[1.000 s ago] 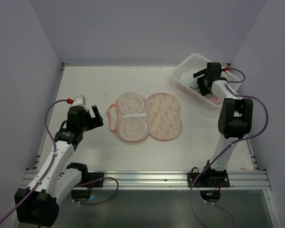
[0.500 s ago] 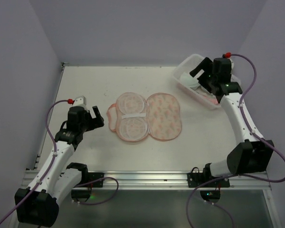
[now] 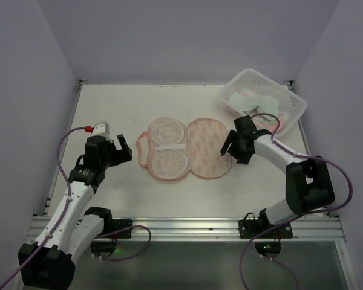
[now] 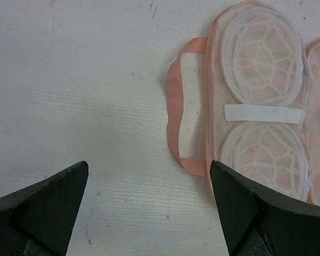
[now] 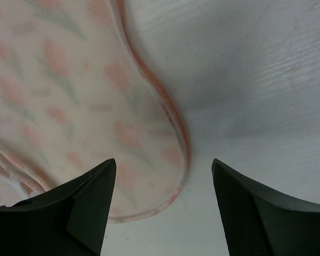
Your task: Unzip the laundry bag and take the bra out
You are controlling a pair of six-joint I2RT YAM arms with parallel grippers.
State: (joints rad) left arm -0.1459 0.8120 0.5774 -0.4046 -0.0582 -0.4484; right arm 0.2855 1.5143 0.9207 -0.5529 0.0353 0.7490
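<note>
The laundry bag (image 3: pixel 209 148) lies unzipped and spread flat in the middle of the table. Its left half (image 3: pixel 164 148) shows white mesh cups and a white strap, its right half the orange pattern. The mint-green bra (image 3: pixel 242 99) lies in the white basket (image 3: pixel 254 72) at the back right. My right gripper (image 3: pixel 232 148) is open and empty over the bag's right edge; in the right wrist view the patterned half (image 5: pixel 69 80) and its rim lie between the jaws (image 5: pixel 163 162). My left gripper (image 3: pixel 124 152) is open and empty, left of the bag's pink loop (image 4: pixel 180 106).
The basket also holds a pink item (image 3: pixel 267 121) beside the bra. Purple walls close in the table on the left, back and right. The bag's mesh half (image 4: pixel 258 106) fills the right of the left wrist view.
My right arm has swung from the basket down and left to the bag's right edge, with nothing in its jaws. The bra stays in the basket. The left arm has barely moved.
</note>
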